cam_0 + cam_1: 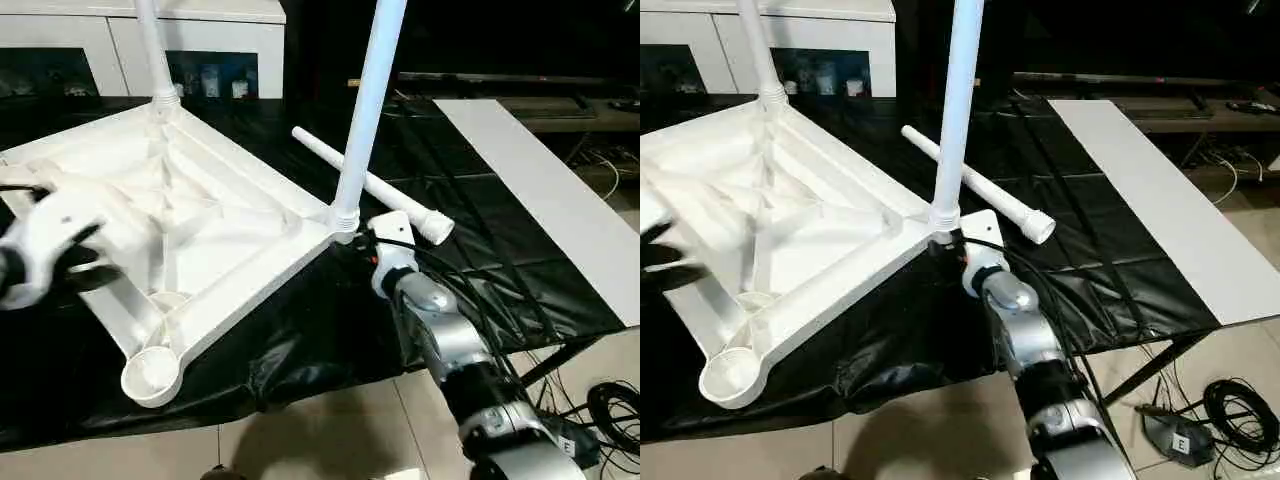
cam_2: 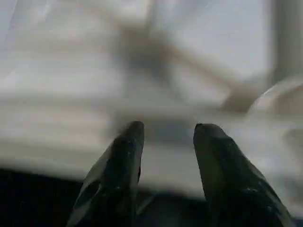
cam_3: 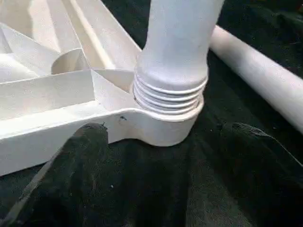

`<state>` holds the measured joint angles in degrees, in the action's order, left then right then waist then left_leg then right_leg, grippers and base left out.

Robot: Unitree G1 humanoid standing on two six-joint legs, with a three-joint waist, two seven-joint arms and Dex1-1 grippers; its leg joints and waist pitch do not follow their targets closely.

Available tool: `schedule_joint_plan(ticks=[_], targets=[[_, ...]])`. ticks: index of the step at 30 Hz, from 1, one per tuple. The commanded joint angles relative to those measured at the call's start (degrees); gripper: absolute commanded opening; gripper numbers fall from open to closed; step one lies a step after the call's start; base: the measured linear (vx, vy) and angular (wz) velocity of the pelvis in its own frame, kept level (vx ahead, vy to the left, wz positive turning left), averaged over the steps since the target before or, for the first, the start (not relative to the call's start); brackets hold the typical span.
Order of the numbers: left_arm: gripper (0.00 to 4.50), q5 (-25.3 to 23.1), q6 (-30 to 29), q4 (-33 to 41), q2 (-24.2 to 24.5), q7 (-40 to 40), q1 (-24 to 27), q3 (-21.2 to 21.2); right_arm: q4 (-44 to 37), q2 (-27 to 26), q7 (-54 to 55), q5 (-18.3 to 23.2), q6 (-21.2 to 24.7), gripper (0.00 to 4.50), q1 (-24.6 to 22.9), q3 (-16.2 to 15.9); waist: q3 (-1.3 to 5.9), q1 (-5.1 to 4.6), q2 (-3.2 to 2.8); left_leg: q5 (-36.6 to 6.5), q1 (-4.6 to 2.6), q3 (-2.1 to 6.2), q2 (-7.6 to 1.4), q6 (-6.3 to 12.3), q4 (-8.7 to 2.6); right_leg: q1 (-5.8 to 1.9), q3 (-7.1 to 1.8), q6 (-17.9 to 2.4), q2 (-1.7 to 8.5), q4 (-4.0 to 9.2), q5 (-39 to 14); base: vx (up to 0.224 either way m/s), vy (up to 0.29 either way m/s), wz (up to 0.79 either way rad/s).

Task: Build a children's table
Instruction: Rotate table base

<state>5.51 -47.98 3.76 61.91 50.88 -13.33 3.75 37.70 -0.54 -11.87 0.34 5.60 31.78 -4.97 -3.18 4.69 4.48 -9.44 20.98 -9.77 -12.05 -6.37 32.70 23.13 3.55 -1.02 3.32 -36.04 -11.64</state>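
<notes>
Tabletop [image 1: 190, 215] lies underside up on the black sheet [image 1: 330, 340], ribs showing. I take it as my landmark.

Two legs stand in its sockets: the far leg [image 1: 150, 45] at the corner toward the white cabinet [image 1: 180, 45], the near leg [image 1: 365, 110] at the corner beside my right arm. In the right wrist view several threads of the near leg still show above the socket rim, so I judge it not screwed fully home. A loose leg [image 1: 375, 188] lies flat on the sheet just beyond that same corner. The empty socket [image 1: 152, 372] at the corner closest to me waits for a leg (a fourth leg I cannot place).

Left gripper [image 2: 165, 132] hovers over the tabletop's ribbed side toward my left, fingers parted with a clear gap, holding nothing. Right gripper [image 1: 362, 243] sits at the foot of the near leg; it is parted, holding nothing.

Step in hand, as I read it: shifting the tabletop to bring the empty socket within reach. Next move calls for turning the tabletop, with the near leg left as it stands, then fetching the loose leg for the empty socket.
</notes>
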Motion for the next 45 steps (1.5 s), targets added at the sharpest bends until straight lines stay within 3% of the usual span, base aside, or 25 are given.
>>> schedule_joint_plan(ticks=[1, 5, 8, 13, 18, 25, 32, 34, 37, 41, 43, 45], targets=[[1.98, -1.1, -1.4, -0.1, 0.7, -0.4, 0.5, -0.9, 1.6, -0.1, -0.3, 0.2, -0.5, 4.10, 1.1, 0.0, 3.34, -0.37, -2.09, -11.5, -1.11, 0.02, -0.98, -2.58, -3.81, -2.30, -3.11, -8.4, 3.55, 3.48, -5.4, 0.000, 0.000, 0.00], [1.98, -1.7, -5.3, 0.8, 1.4, -1.2, 2.1, -2.4, 4.3, -1.1, -0.3, -0.2, -1.4, 4.10, 2.5, -0.4, 3.36, -0.29, -2.09, -11.5, -1.14, 0.01, -1.03, -2.91, -3.80, -2.34, -3.03, -9.6, 3.59, 3.23, -3.5, 0.000, 0.000, 0.00], [1.98, -2.0, -5.7, 0.2, 1.4, -2.2, 4.2, -4.0, 6.3, -2.3, -0.6, -0.1, -1.9, 4.10, 3.6, -0.3, 3.18, -0.29, -1.92, -13.5, -1.13, 0.05, -1.02, -2.70, -3.84, -2.28, -3.15, -9.3, 3.73, 3.53, -6.4, 0.000, 0.000, 0.00], [1.98, -0.3, -6.1, 2.5, -3.9, -1.6, 4.4, -6.2, 9.7, -3.9, -1.9, 0.3, -2.9, 4.10, 5.0, -0.4, 3.33, -0.18, -2.29, -14.2, -1.34, 0.22, -1.19, -3.61, -3.94, -2.28, -3.05, -9.7, 3.76, 3.34, -6.2, 0.000, 0.000, 0.00], [1.98, 2.5, -8.6, 7.1, -7.9, -2.2, 4.2, -7.4, 11.6, -5.4, -5.4, 0.2, -3.0, 4.10, 5.0, -2.0, 3.15, -0.25, -1.80, -17.1, -1.29, 0.29, -1.11, -3.31, -3.91, -2.24, -3.07, -9.3, 3.79, 3.82, -9.6, 0.000, 0.000, 0.00], [1.98, 2.5, -10.9, 12.1, -10.9, -2.9, 4.3, -10.3, 12.5, -8.0, -10.2, 0.4, -4.1, 4.10, 4.4, -3.7, 3.13, -0.39, -1.71, -18.2, -1.10, 0.50, -1.17, -2.93, -3.93, -2.20, -3.06, -8.7, 3.94, 4.13, -13.5, 0.000, 0.000, 0.00], [1.98, 2.8, -14.3, 16.3, -15.5, -6.0, 2.5, -12.7, 11.7, -10.0, -15.7, 0.5, -4.7, 4.10, 3.3, -5.6, 3.26, -0.26, -1.62, -16.9, -1.09, 0.42, -1.18, -2.63, -3.81, -2.22, -3.01, -8.8, 3.80, 4.03, -12.2, 0.000, 0.000, 0.00], [1.98, 2.0, -13.9, 15.9, -16.9, -7.2, 1.8, -13.6, 11.7, -10.2, -17.1, 0.6, -5.0, 4.10, 3.2, -5.7, 3.24, -0.24, -1.48, -16.7, -0.99, 0.42, -1.14, -2.43, -3.79, -2.26, -3.03, -8.6, 3.80, 4.07, -12.5, 0.000, 0.000, 0.00], [1.98, 0.5, -12.0, 12.5, -24.4, -12.7, -1.0, -13.4, 11.0, -10.1, -17.1, 1.3, -7.4, 4.10, 3.2, -5.0, 3.31, 0.07, -1.68, -17.3, -1.42, 0.23, -1.25, -2.50, -3.62, -1.91, -3.11, -8.5, 3.84, 4.33, -13.0, 0.000, 0.000, 0.00], [1.98, -2.8, -6.6, 5.4, -29.6, -20.0, -2.8, -12.7, 8.5, -9.5, -16.0, 3.1, -8.8, 4.10, 3.4, -2.4, 3.45, -0.01, -1.65, -17.2, -0.79, 0.63, -1.17, -2.54, -3.76, -2.42, -2.90, -7.6, 3.80, 4.28, -12.8, 0.000, 0.000, 0.00], [1.98, -4.0, -4.7, 2.5, -30.6, -22.3, -3.5, -12.5, 7.2, -9.0, -16.1, 3.8, -8.8, 4.10, 3.2, -1.8, 3.56, 0.11, -1.50, -17.7, -0.95, 0.64, -1.16, -2.08, -3.65, -2.29, -2.94, -7.3, 3.83, 4.46, -12.9, 0.000, 0.000, 0.00], [1.98, -5.1, -2.5, -0.4, -30.9, -24.4, -4.2, -12.3, 5.9, -8.3, -17.0, 4.1, -8.5, 4.10, 2.8, -1.7, 3.57, 0.03, -1.79, -17.9, -0.78, 0.80, -1.11, -1.98, -3.78, -2.35, -2.83, -7.1, 3.78, 4.44, -13.1, 0.000, 0.000, 0.00]])
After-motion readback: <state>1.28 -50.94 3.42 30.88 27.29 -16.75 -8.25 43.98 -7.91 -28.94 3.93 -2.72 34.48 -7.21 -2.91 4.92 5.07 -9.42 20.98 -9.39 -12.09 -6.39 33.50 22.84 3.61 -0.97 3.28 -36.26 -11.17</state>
